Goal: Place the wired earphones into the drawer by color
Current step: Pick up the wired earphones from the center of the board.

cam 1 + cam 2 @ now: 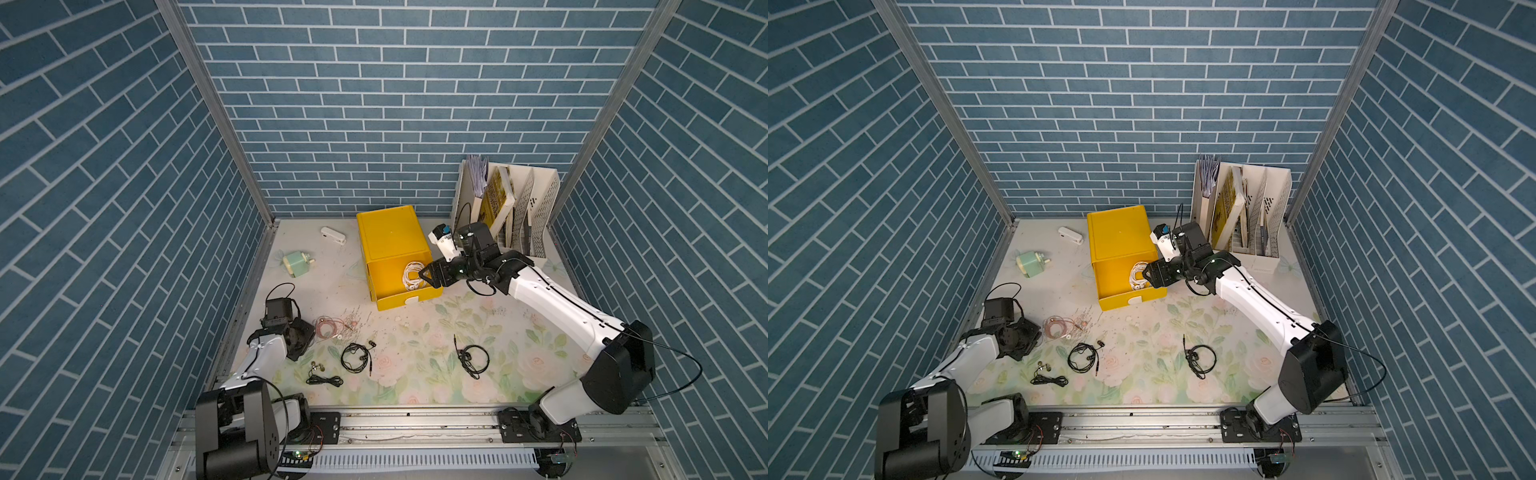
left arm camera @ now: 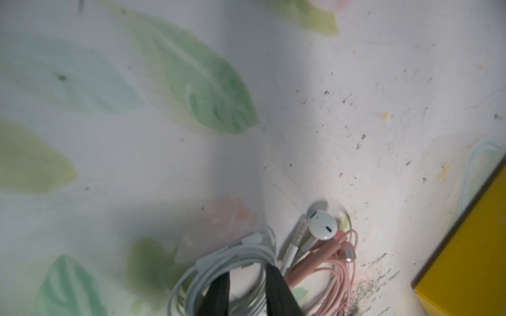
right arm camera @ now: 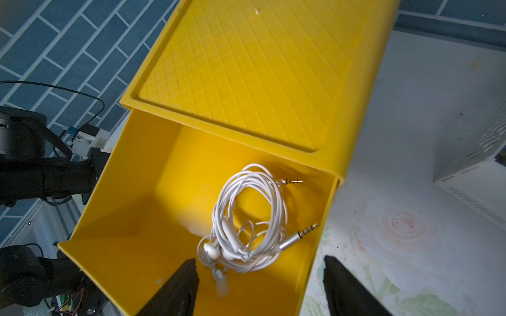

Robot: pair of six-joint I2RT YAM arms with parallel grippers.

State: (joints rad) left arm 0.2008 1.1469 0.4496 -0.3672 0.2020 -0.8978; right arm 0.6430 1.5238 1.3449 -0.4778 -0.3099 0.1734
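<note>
The yellow cabinet (image 1: pixel 388 232) stands at the back with its top drawer (image 3: pixel 115 219) pulled out. A white earphones coil (image 3: pixel 252 208) lies in it, with two plugs showing. My right gripper (image 3: pixel 260 258) hangs open over the drawer's front right corner, holding nothing. My left gripper (image 2: pixel 247 270) is down on another white earphones coil (image 2: pixel 232 260). Its jaws stand narrowly apart with loose strands and bare mat between them. Pink earphones (image 2: pixel 339 265) touch that coil. Three black earphones (image 1: pixel 356 357) (image 1: pixel 325 377) (image 1: pixel 473 358) lie on the flowered mat.
A white slotted file rack (image 1: pixel 536 208) with books stands at the back right, close behind my right arm. A mint-green gadget (image 1: pixel 296 262) and a small white device (image 1: pixel 332 235) lie at the back left. A metal rail (image 1: pixel 415 424) runs along the front edge.
</note>
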